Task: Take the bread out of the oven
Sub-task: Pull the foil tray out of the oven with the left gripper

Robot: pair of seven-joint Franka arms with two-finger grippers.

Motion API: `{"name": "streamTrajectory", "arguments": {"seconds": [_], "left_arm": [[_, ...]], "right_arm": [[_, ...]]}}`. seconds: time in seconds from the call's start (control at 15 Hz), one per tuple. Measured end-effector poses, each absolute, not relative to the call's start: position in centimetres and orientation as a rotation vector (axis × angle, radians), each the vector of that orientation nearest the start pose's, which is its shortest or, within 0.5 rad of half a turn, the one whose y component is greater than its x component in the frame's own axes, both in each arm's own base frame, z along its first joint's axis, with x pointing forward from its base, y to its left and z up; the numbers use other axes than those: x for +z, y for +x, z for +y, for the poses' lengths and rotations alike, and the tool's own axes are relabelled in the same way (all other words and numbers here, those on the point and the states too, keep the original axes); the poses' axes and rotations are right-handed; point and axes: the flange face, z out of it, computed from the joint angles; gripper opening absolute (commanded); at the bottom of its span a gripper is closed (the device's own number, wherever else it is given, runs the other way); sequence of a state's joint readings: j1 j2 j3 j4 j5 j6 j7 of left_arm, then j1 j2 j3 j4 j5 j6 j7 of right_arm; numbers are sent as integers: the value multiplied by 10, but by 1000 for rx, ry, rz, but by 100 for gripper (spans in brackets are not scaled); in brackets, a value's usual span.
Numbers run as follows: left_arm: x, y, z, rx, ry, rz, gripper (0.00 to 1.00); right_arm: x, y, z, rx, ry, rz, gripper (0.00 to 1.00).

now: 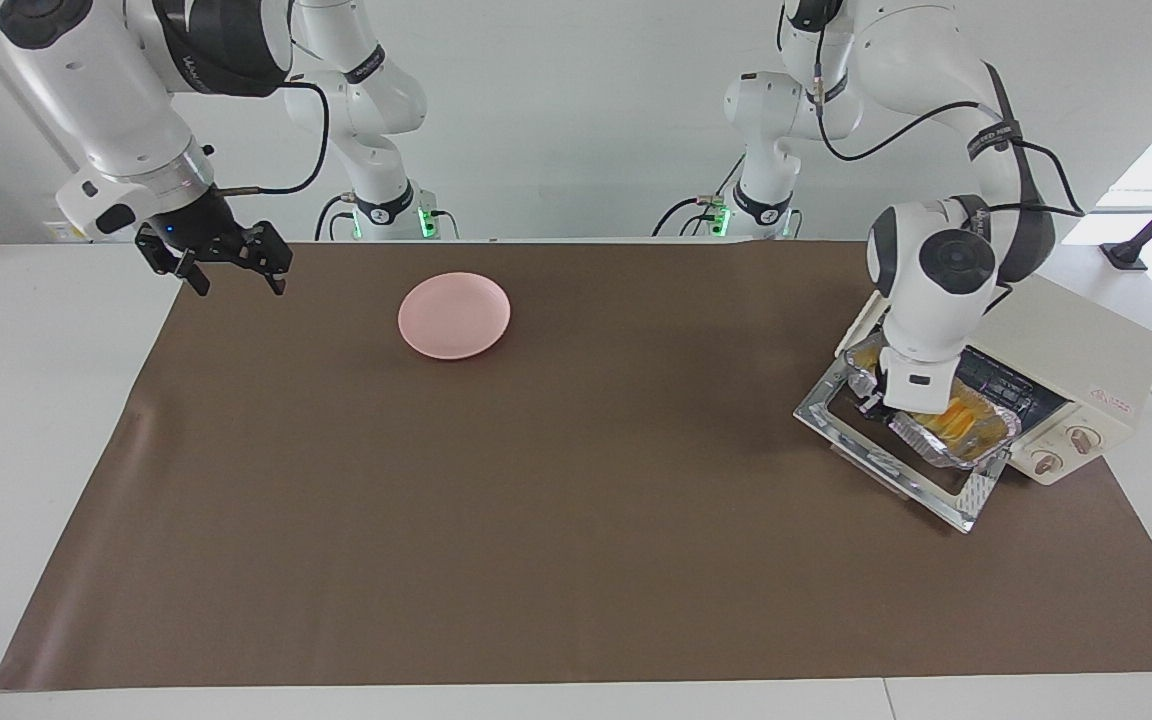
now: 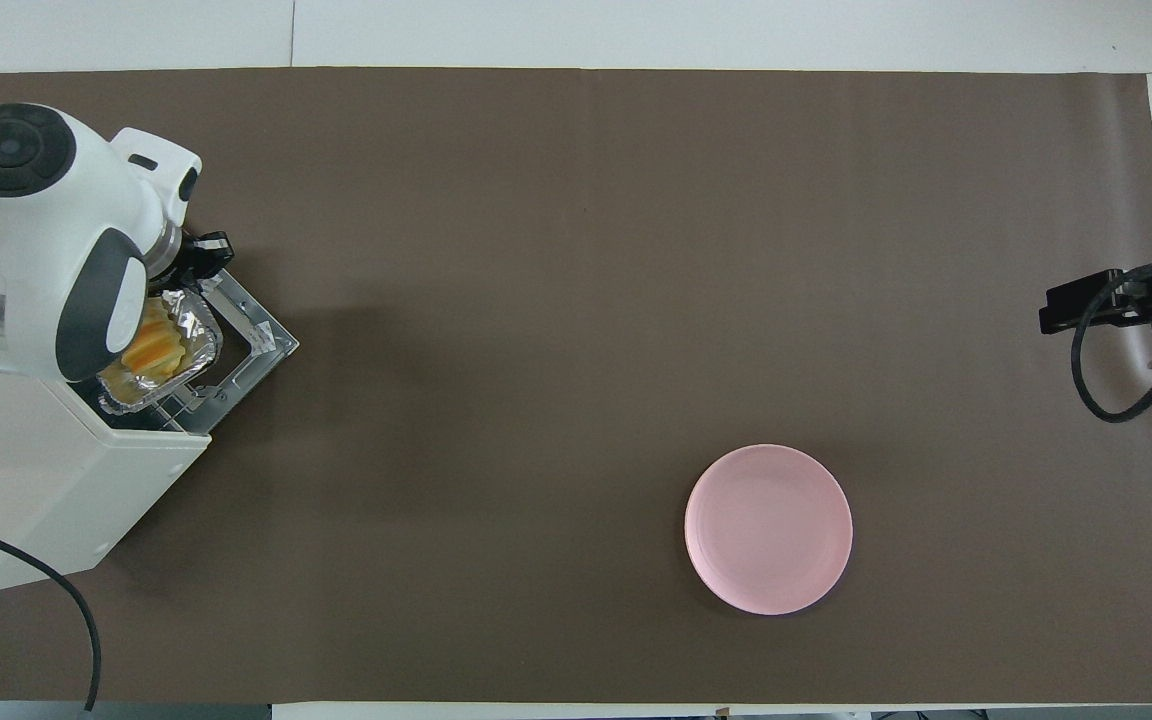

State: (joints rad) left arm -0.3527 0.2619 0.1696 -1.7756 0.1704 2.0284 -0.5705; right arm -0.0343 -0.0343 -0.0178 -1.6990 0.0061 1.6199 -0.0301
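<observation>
resting in its foil tray [image 1: 956,437] over the oven [image 1: 1086,375] door, the bread [image 1: 961,418] was half out, left gripper [image 1: 876,398] clamped on the tray's rim, right gripper [image 1: 233,272] open.

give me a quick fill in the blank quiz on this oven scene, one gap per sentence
1. The bread lies in a crinkled foil ____.
2. The oven stands with its door ____.
3. The round plate is ____ in colour.
4. The left gripper, jaws shut, grips the tray's rim, while the ____ gripper waits open at the other end of the table.

Missing words: tray; open; pink; right
</observation>
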Motion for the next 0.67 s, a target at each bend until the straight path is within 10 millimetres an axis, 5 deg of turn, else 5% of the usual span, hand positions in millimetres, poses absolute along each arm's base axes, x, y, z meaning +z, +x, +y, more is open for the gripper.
{"name": "streamTrajectory", "arguments": {"seconds": [0.27,0.67], "left_arm": [[432,611,-205,-123,-3029,-331,0],[427,585,-282,-88,-3127,-149,0]], "right_arm": [[587,544,-28,70,-3132,35,100],[587,544,-28,70,-3132,35,100]]}}
